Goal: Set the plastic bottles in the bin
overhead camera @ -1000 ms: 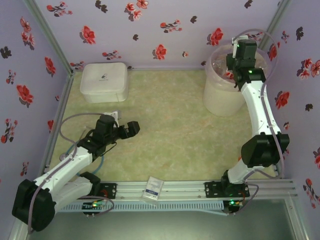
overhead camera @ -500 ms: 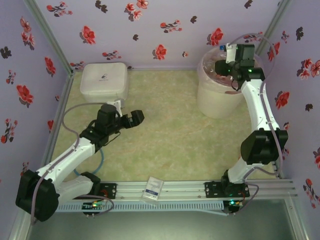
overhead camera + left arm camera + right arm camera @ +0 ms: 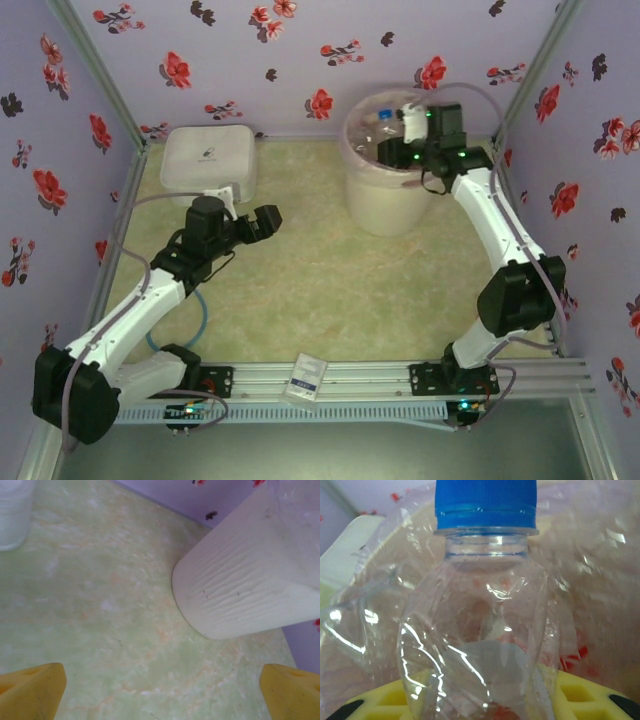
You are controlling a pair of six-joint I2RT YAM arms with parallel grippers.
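Right gripper point(image 3: 405, 125) clamped on a clear, blue-capped bottle point(image 3: 480, 620) — held at the open mouth of the bin point(image 3: 385, 205).
Bottle is crumpled, with its cap pointing away from the gripper and the bin's thin liner behind it. Left gripper point(image 3: 262, 225) is over the counter point(image 3: 330, 290), fingers wide apart and empty — near the white lidded box point(image 3: 207, 160).

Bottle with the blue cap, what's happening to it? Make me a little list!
held thing: clear crumpled plastic bottle with blue cap
where: over the large round translucent pale bin
right jaws: shut on the bottle
left jaws: open, empty, above the marbled green table
also there: flat white lidded box, back left
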